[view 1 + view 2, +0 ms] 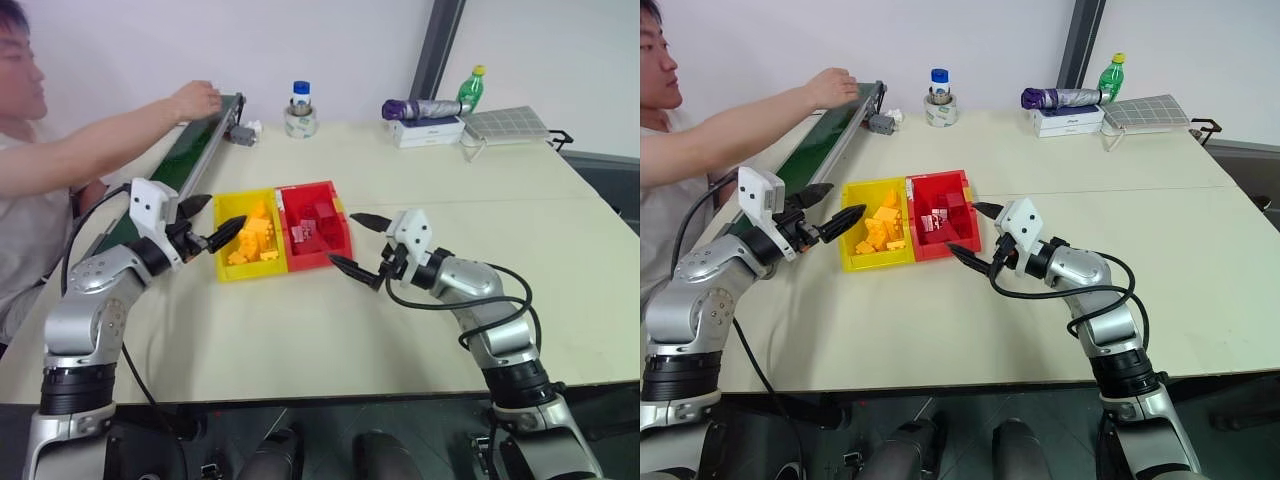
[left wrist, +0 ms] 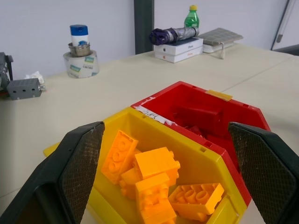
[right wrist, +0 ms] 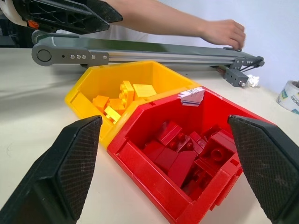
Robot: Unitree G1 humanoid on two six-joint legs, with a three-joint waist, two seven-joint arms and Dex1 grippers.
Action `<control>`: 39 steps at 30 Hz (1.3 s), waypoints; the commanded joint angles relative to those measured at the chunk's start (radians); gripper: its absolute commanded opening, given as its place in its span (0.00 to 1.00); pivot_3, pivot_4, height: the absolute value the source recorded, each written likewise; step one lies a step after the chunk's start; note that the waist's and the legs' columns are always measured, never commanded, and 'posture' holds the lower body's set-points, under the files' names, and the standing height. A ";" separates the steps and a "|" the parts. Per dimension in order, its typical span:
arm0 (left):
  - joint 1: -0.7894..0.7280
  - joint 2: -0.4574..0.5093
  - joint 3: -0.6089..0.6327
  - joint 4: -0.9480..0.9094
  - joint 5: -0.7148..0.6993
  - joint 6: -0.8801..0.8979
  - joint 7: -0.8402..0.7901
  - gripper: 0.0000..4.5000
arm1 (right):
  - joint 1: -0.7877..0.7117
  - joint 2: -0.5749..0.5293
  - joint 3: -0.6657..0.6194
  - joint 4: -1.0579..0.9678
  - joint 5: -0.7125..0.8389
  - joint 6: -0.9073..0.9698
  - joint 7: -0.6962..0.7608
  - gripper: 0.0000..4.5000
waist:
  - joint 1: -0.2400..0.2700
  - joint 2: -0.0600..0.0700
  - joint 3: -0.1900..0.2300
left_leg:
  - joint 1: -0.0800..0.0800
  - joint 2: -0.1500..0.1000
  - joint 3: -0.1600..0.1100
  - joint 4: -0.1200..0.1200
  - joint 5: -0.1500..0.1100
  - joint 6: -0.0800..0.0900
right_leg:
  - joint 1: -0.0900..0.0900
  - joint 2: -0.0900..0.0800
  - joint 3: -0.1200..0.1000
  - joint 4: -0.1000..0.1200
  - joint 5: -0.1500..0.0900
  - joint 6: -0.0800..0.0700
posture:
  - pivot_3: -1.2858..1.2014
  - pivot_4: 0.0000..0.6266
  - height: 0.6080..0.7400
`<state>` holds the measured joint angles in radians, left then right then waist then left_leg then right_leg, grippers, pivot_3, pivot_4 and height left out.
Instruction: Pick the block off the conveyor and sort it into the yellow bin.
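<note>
Black-fingered and spread wide with nothing between its jaws, the left gripper (image 1: 212,222) hovers level at the bright yellow plastic bin (image 1: 225,268) heaped with yellow-orange toy bricks (image 1: 252,240), between the green-belted conveyor (image 1: 190,158) and joined red bin (image 1: 335,252), where the likewise spread, empty right gripper (image 1: 352,243) points.

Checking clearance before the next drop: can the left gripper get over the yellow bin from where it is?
Probably yes. The left gripper hangs open just beside the yellow bin, nothing between them. The person's hand is far up the conveyor, and the right gripper sits by the red bin.
</note>
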<state>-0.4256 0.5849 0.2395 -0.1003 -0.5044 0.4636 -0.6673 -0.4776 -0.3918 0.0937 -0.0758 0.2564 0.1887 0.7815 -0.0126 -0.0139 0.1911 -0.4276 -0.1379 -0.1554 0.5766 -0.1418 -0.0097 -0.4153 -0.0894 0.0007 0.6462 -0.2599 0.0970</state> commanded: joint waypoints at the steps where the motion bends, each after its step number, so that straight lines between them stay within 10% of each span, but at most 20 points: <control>1: -0.013 -0.002 0.012 -0.023 -0.003 -0.026 0.004 0.99 | -0.010 0.005 -0.004 -0.029 0.006 -0.016 -0.001 1.00 | 0.000 0.000 0.000 | 0.000 0.000 0.000 0.000 0.000 0.000 | 0.000 0.000 0.000 0.000 0.000 0.000 | 0.52 0.24 1.00; 13: 0.024 -0.020 0.091 -0.054 -0.059 -0.043 0.010 0.99 | -0.007 0.005 -0.003 -0.028 0.006 -0.016 0.000 1.00 | -0.002 0.000 0.000 | 0.000 0.000 0.000 0.000 0.000 0.000 | 0.000 0.000 0.000 0.000 0.000 0.000 | 0.52 0.24 1.00; 28: 0.313 -0.179 0.311 -0.187 0.211 -0.258 0.513 0.99 | -0.018 0.008 0.005 -0.006 0.007 -0.024 0.023 1.00 | 0.002 0.000 0.000 | 0.000 0.000 0.000 0.000 0.000 0.000 | 0.000 0.000 0.000 -0.001 0.000 0.000 | 0.52 0.24 1.00; 39: 0.365 -0.224 0.285 -0.181 0.235 -0.293 0.553 0.99 | -0.018 0.008 0.008 -0.007 0.005 -0.026 0.029 1.00 | 0.002 0.000 0.000 | 0.000 0.000 0.000 0.000 0.000 0.000 | 0.001 0.000 0.000 -0.001 0.000 0.000 | 0.52 0.24 1.00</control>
<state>-0.0482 0.3495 0.5245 -0.2626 -0.2667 0.1906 -0.1098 -0.4768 -0.3843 0.1090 -0.0572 0.2562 0.1797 0.8103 -0.0101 -0.0141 0.1910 -0.4277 -0.1377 -0.1551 0.5766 -0.1420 -0.0097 -0.4142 -0.0896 0.0004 0.6452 -0.2601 0.0969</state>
